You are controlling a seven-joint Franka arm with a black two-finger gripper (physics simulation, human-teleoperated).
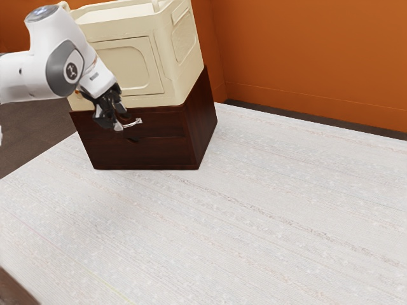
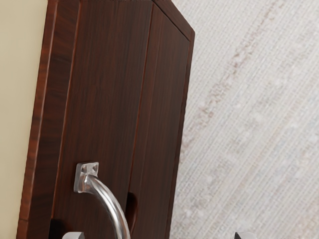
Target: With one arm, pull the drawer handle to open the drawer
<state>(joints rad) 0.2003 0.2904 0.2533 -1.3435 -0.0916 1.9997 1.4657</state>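
In the exterior view my black gripper is open at the front of the dark wooden cabinet, right by the silver handle of its upper drawer. The wrist view has the curved metal handle running from its square mount toward the space between the two widely parted fingertips of the gripper. The upper drawer front sits flush with the cabinet. The handle's far end is hidden.
A cream crate-like box stands on top of the cabinet. Pale patterned floor covering spreads out in front of it, and an orange wall rises behind.
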